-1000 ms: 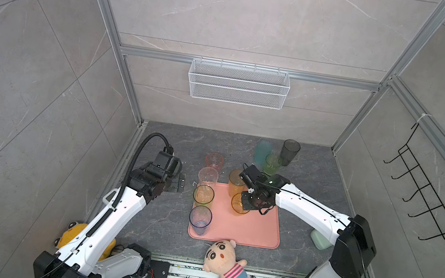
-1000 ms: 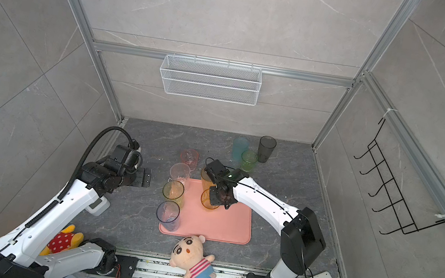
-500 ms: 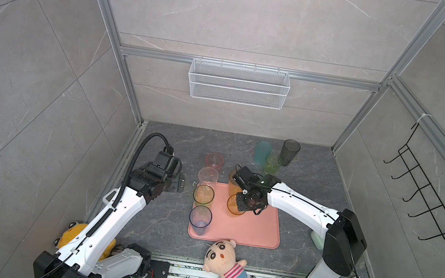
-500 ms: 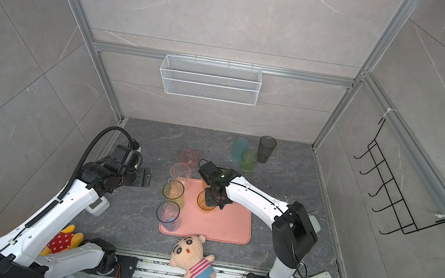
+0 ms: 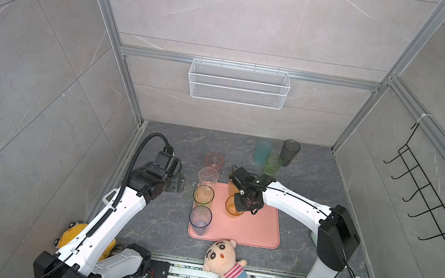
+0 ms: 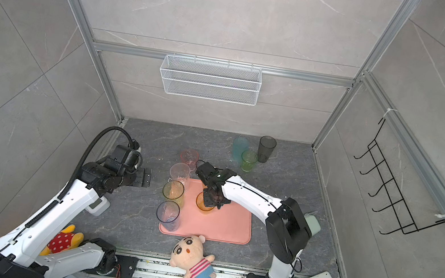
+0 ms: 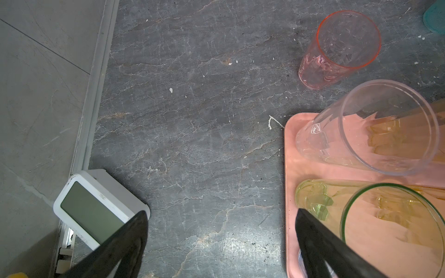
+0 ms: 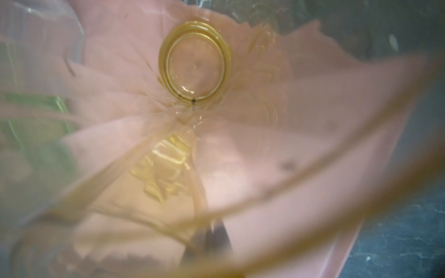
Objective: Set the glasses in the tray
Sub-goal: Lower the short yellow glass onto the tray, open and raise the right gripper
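Top views: right gripper (image 5: 240, 205), clamped on amber glass (image 5: 233, 209) rim, has shifted it slightly left and down, so set-down looks next; left gripper (image 5: 178, 184) idles beside tray, jaws apart, empty.

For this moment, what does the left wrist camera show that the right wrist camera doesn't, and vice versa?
Left wrist only: the open left gripper over bare floor, a pink glass standing off the tray, a clear glass on it, and a white display unit by the wall. Right wrist only: a blurred close look down inside the amber glass to its base. Both: the tray and a green-tinted glass on it.
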